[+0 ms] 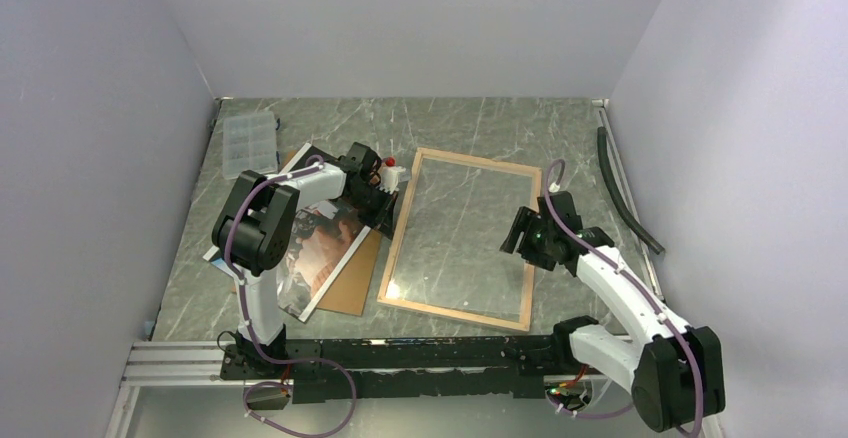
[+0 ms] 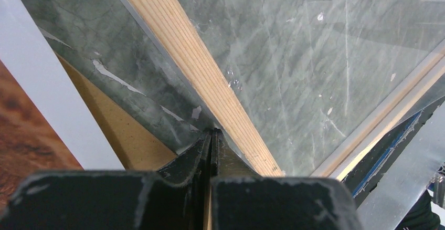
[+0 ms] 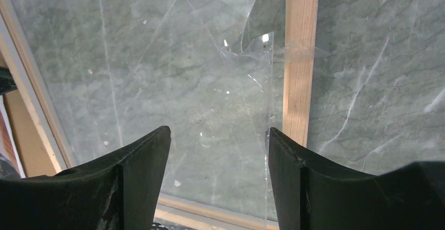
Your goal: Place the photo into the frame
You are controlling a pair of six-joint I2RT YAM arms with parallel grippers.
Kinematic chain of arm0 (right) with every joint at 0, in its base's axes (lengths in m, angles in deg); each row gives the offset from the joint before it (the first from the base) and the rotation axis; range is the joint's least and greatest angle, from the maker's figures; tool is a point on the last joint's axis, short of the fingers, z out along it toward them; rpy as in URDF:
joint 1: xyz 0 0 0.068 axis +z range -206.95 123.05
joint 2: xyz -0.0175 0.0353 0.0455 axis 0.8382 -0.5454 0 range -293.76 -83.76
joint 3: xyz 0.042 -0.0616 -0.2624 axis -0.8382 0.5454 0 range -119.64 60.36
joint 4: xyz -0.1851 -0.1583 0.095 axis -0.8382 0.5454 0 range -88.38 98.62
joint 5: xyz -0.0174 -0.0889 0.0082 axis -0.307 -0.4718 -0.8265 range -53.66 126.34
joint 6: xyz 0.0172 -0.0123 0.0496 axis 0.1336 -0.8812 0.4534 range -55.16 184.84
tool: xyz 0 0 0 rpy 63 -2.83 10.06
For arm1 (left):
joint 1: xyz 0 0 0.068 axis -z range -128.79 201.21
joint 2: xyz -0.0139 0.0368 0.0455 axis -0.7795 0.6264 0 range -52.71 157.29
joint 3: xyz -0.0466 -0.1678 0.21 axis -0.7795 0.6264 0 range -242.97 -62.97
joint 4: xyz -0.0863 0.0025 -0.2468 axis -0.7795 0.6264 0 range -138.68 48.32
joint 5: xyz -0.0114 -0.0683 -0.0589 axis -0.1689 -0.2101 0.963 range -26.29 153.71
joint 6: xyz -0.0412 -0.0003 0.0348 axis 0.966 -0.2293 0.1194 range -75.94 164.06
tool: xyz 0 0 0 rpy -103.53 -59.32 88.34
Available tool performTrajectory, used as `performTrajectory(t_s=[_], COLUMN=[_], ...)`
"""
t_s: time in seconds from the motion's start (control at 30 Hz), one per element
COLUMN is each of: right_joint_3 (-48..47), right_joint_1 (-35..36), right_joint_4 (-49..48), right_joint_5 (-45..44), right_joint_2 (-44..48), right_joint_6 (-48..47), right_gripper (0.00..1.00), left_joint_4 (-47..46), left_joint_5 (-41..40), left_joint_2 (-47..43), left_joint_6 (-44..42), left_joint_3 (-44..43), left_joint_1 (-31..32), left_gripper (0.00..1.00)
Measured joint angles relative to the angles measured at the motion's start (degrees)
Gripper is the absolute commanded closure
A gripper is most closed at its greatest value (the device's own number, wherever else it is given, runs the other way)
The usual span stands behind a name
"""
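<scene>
The dark reddish-orange paper photo [image 1: 325,243] lies face up on a flat brown backing board [image 1: 355,283], at 9 o'clock of the light-wood rectangular frame [image 1: 455,314]. The left gripper [image 2: 211,135], jaws together on nothing, noses the frame's 9 o'clock rail. The right gripper [image 3: 219,131] hangs spread and empty over its 3 o'clock rail. Best pinch the photo's free edge shallowly, keeping it flat.

Grey-green, marble-veined table [image 1: 480,118], enclosed on the left, far and right sides by plain pale walls [image 1: 410,18]. Lighting is soft and even. A ribbed aluminium rail [image 1: 170,363] runs along the near edge.
</scene>
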Motion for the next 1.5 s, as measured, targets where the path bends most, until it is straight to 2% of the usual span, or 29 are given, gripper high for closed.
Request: performTrajectory(t_s=[0.37,0.6,0.8,1.0,1.17,1.5], right_joint_3=[-0.44,-2.14,-3.93,-4.44,-4.48,-7.63], right_joint_1=[0.0,0.0,0.0,0.0,0.0,0.0], right_joint_4=[-1.01,-1.07,-1.05,-1.07,-1.88,-7.61], right_joint_5=[-1.36,-3.87,-5.57,-6.54,-7.48,-10.47], right_joint_2=[-4.31,-4.48,-4.46,-3.67,-4.35,-14.29], right_joint_6=[-1.51,-2.64,-2.97,-2.93,-2.56,-2.67], right_gripper=[0.26,0.21,0.21,0.21,0.22,0.26], left_joint_4=[0.0,0.22,0.85,2.64,6.27,14.34], left_joint_5=[0.13,0.37,0.42,0.92,1.95,3.87], left_joint_2=[0.0,0.0,-0.02,-1.09,-3.67,-8.94], left_joint_6=[0.0,-0.02,-0.02,0.0,0.02,-2.01], left_joint_3=[0.0,0.0,0.0,-0.11,-2.6,-9.57], left_joint_1=[0.0,-0.15,-0.7,-1.81,-3.48,-12.41], left_gripper=[0.94,0.94,0.93,0.88,0.79,0.7])
